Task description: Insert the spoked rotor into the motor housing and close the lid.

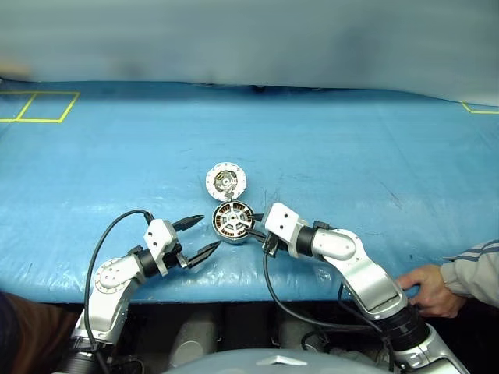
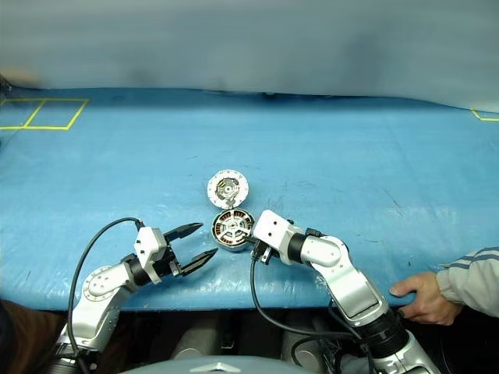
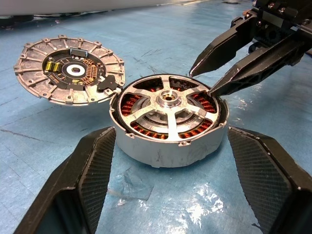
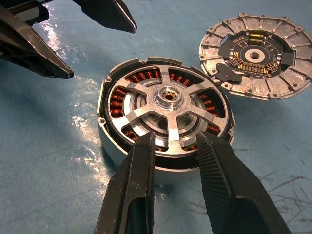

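From the head views the spoked rotor [image 1: 232,220] is seen seated in the motor housing [image 1: 221,234] between the wide-open left gripper [image 1: 198,238] and the empty, slightly parted right gripper [image 4: 176,146]; in the wrist views the lid [image 3: 68,70] lies just beyond, to be lifted flat and lowered squarely.
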